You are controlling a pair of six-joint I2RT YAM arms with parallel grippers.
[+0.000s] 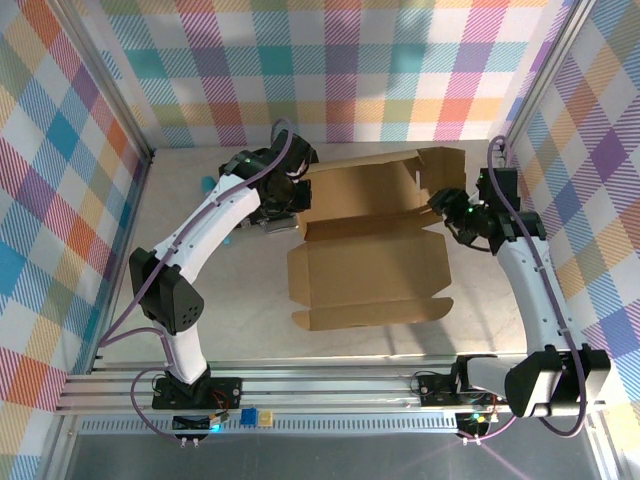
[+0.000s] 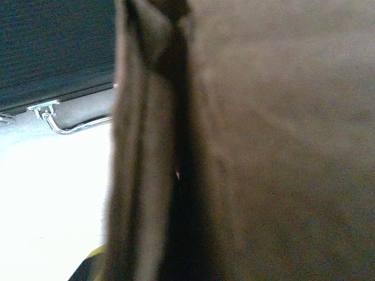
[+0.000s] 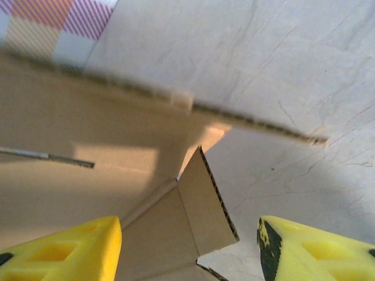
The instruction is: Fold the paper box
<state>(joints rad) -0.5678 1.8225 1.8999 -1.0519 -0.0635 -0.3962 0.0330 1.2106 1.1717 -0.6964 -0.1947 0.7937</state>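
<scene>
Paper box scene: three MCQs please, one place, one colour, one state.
1. Where is the right gripper relative to the paper box?
A) at its right edge
B) at its near left corner
C) back by its own base
2. What colour are its fingers?
A) black
B) yellow
C) blue
3. How do its jaws stand?
A) shut on the flap
B) shut, nothing between
C) open, a flap corner between them

1 A, the top view puts it against the box's right side; 2 B, yellow in the right wrist view; 3 C, a wide gap separates the fingers.
</scene>
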